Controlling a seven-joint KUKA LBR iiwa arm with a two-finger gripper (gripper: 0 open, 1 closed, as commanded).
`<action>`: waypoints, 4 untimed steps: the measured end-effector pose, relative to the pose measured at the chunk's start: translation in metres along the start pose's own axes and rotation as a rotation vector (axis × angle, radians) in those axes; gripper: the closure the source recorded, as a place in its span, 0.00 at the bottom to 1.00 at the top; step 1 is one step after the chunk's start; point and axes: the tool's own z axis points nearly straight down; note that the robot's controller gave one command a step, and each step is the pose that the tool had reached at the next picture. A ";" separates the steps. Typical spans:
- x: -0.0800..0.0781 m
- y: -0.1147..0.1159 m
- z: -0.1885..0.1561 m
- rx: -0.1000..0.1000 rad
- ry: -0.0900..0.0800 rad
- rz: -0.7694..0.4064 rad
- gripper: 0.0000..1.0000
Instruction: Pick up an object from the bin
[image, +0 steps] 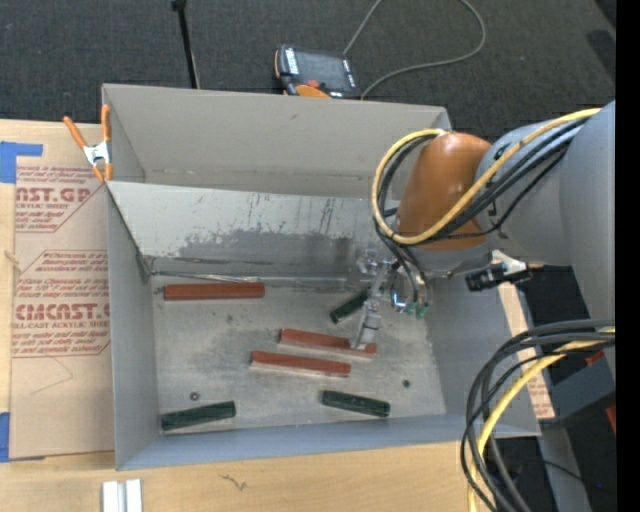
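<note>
Grasp stage, I judge: my pincer (368, 328) low at the right end of a brown stick (318, 341); spread or pressed, I cannot tell; next, pinch squarely, lift.

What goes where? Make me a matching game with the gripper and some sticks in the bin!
Things:
1. gripper
2. lone brown stick
3. corner green stick
4. tilted green stick

Places:
A. lower left of the bin
B. upper left of the floor, along the wall
C. just left of the gripper
D. over the right end of the upper middle brown stick

Pairs: 1-D, 2-B, 3-A, 4-C
</note>
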 end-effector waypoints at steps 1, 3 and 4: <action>-0.002 -0.003 -0.009 0.001 0.001 0.095 0.00; -0.006 0.001 0.031 0.002 0.001 0.198 0.00; -0.006 0.001 0.031 0.001 0.001 0.198 1.00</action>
